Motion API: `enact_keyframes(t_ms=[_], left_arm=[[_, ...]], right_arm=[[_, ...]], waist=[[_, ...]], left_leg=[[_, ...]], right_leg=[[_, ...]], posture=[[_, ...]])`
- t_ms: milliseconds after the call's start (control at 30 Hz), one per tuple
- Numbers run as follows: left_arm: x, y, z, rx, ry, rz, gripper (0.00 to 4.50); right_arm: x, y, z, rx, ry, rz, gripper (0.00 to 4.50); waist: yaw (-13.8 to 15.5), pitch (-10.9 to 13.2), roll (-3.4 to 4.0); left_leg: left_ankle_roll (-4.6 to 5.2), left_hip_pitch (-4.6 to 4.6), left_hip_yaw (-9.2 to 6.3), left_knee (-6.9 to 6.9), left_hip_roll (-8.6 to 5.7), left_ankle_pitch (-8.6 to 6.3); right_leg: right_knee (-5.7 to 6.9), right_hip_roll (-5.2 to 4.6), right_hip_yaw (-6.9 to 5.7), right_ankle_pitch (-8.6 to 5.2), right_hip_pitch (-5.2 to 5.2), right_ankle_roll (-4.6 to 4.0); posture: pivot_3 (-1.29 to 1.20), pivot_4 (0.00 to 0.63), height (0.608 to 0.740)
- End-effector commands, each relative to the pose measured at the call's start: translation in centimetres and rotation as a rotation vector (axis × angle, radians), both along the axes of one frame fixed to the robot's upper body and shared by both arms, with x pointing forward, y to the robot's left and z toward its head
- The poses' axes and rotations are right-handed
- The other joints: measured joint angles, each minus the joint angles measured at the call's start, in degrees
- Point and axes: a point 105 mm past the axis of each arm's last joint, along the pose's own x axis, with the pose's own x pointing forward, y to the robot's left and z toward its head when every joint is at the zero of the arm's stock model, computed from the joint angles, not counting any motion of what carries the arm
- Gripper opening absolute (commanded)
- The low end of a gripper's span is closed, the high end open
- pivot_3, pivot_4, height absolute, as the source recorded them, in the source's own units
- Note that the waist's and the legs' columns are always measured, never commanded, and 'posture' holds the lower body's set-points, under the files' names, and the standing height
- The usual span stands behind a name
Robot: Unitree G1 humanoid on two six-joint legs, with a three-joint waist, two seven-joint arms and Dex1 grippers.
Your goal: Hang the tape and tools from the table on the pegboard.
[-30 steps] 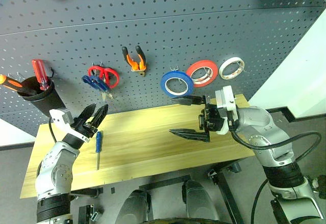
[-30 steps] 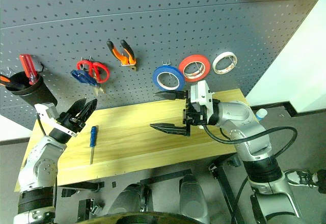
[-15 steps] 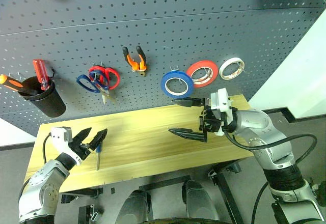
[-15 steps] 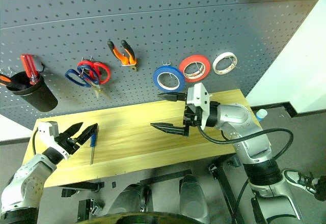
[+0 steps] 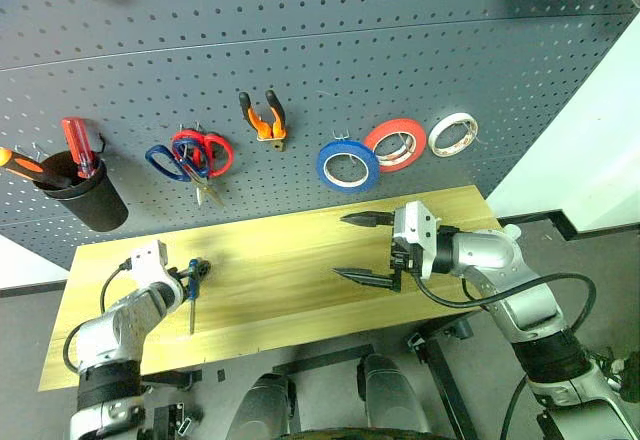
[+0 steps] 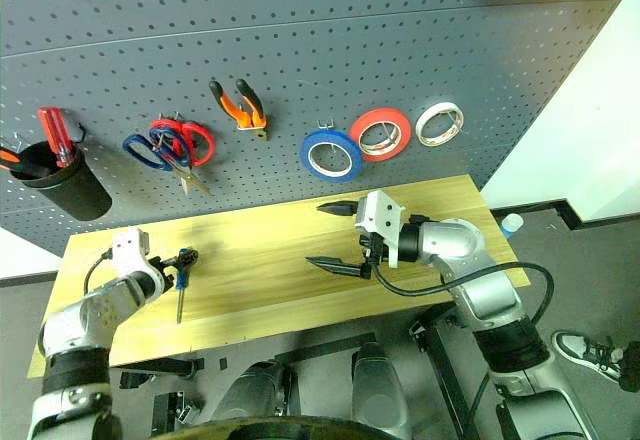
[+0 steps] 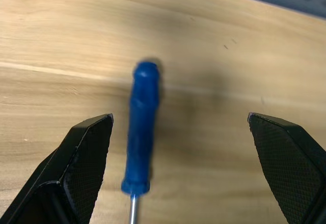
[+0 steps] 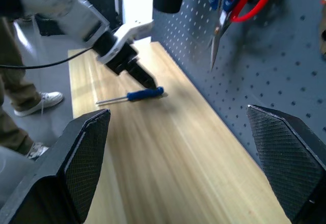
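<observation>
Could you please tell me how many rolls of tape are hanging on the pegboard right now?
3, side by side on the pegboard: the blue roll leftmost, the red roll in the middle, the white roll rightmost.

1. The table stood before me, the pegboard rising behind it.
2. On the pegboard, left to right: a cup with screwdrivers in it, two scissors overlapping, pliers, three tape rolls.
3. One screwdriver lay on the table's left part, between my left gripper's spread fingers.
4. My right gripper hung over the table's right half.
</observation>
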Motion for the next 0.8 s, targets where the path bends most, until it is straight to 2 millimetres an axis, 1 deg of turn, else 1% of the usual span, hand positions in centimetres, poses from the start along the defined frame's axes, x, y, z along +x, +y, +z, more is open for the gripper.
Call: enact_keyframes(t_ms=[33, 200, 367, 500, 633, 733, 800], left_arm=[[-0.1, 1.1, 0.2, 0.051, 0.056, 0.038, 4.43], [-0.4, 1.9, -0.6, 0.094, 0.151, 0.062, 4.43], [0.0, 1.7, -1.2, 0.091, 0.196, 0.056, 4.43], [0.4, 1.5, -1.5, 0.091, 0.221, 0.047, 4.43], [0.4, 1.5, -2.0, 0.093, 0.256, 0.045, 4.43], [0.4, 1.6, -2.2, 0.102, 0.266, 0.048, 3.83], [0.5, 1.6, -2.2, 0.103, 0.264, 0.048, 3.24]], right_arm=[[0.1, -0.5, -1.2, -0.077, -0.005, -0.011, 4.50], [0.5, -1.1, -3.6, -0.152, 0.010, -0.040, 4.50], [0.7, -1.8, -5.7, -0.217, 0.010, -0.057, 4.50], [0.6, -2.1, -6.4, -0.227, 0.019, -0.066, 4.50], [0.4, -2.2, -6.5, -0.228, 0.015, -0.068, 4.50], [0.4, -2.2, -6.5, -0.224, 0.015, -0.070, 4.50], [0.4, -2.2, -6.4, -0.217, 0.015, -0.070, 4.50]], waist=[[0.0, 0.0, 0.00], [0.0, 0.0, 0.00], [0.0, 0.0, 0.00], [0.0, 0.0, -0.01], [-0.1, 0.0, -0.01], [-0.1, 0.0, -0.01], [0.0, 0.0, -0.01]], left_leg=[[0.00, 0.00, 0.01, 0.00, 0.00, 0.00], [0.00, 0.00, 0.01, 0.00, -0.01, 0.00], [-0.01, -0.01, 0.01, 0.01, -0.01, 0.01], [-0.01, -0.01, 0.01, 0.00, -0.02, 0.01], [-0.01, 0.00, 0.02, 0.00, -0.01, 0.01], [-0.02, 0.00, 0.02, 0.00, -0.01, 0.01], [-0.02, -0.01, 0.02, 0.00, -0.01, 0.01]], right_leg=[[-0.01, 0.00, 0.00, 0.00, 0.00, 0.00], [-0.01, 0.00, 0.00, 0.00, 0.01, 0.00], [-0.01, 0.00, 0.00, 0.00, 0.00, 0.00], [-0.02, 0.00, 0.00, 0.00, 0.00, 0.01], [-0.01, 0.00, 0.01, 0.00, 0.00, 0.01], [-0.02, 0.00, 0.00, 0.00, 0.00, 0.02], [-0.02, 0.00, 0.00, 0.00, 0.01, 0.02]], posture=[[-0.16, 0.126, 0.738], [-0.15, 0.132, 0.738], [-0.15, 0.135, 0.738], [-0.16, 0.136, 0.738], [-0.16, 0.137, 0.738], [-0.16, 0.136, 0.738], [-0.16, 0.136, 0.738]])
